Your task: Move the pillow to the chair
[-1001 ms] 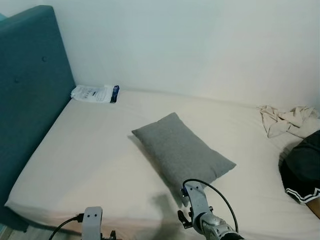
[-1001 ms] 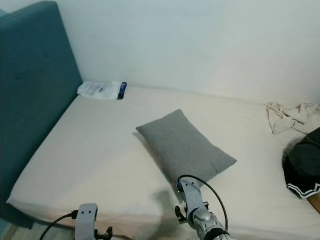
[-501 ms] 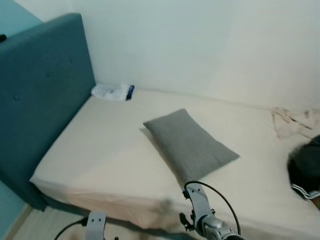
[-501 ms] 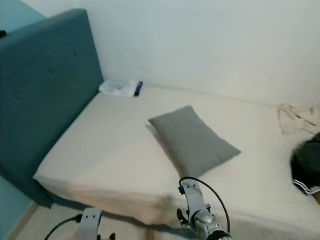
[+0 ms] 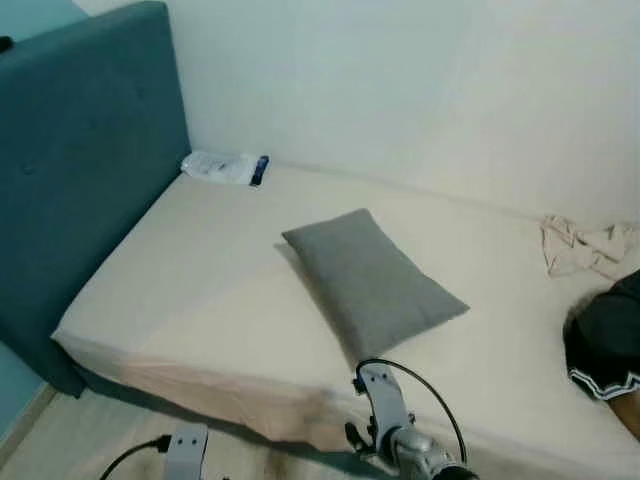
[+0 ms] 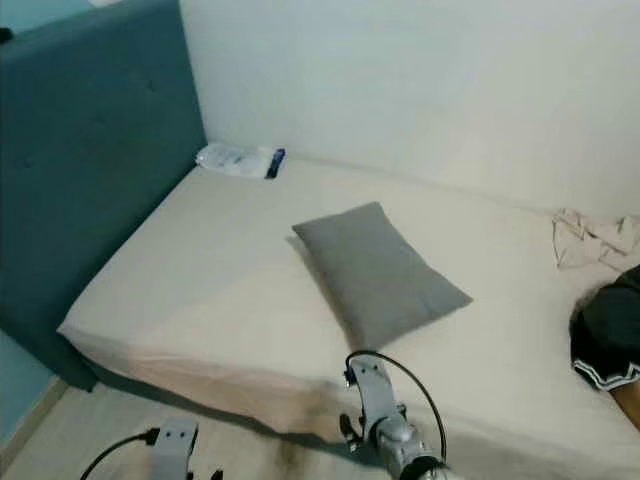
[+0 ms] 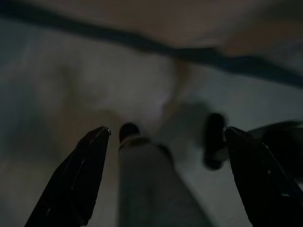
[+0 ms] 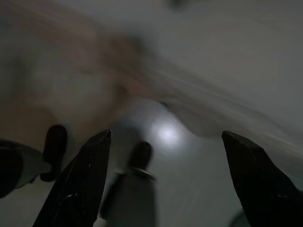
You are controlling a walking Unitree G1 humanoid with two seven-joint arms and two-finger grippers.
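A grey rectangular pillow [image 5: 368, 278] lies flat and diagonal near the middle of the cream bed [image 5: 200, 270]. Both arms hang low in front of the bed's near edge, short of the pillow: the right arm [image 5: 400, 440] below the pillow's near corner, the left arm [image 5: 185, 452] further left. In the left wrist view my left gripper [image 7: 166, 132] is open, its two black fingers wide apart over the dim floor. My right gripper [image 8: 165, 137] is open too, with nothing between its fingers. No chair can be made out.
A teal padded headboard [image 5: 70, 180] stands at the bed's left end. A white packet [image 5: 225, 167] lies in the far left corner by the wall. Beige cloth [image 5: 590, 248] lies on the right side, and a person in black shorts is at the right edge. Pale floor [image 5: 70, 440] runs below the bed edge.
The camera has drawn back and shifted, so the bed's near edge and the floor show more. Pillow and other things on the bed have not moved. Both arms stay low.
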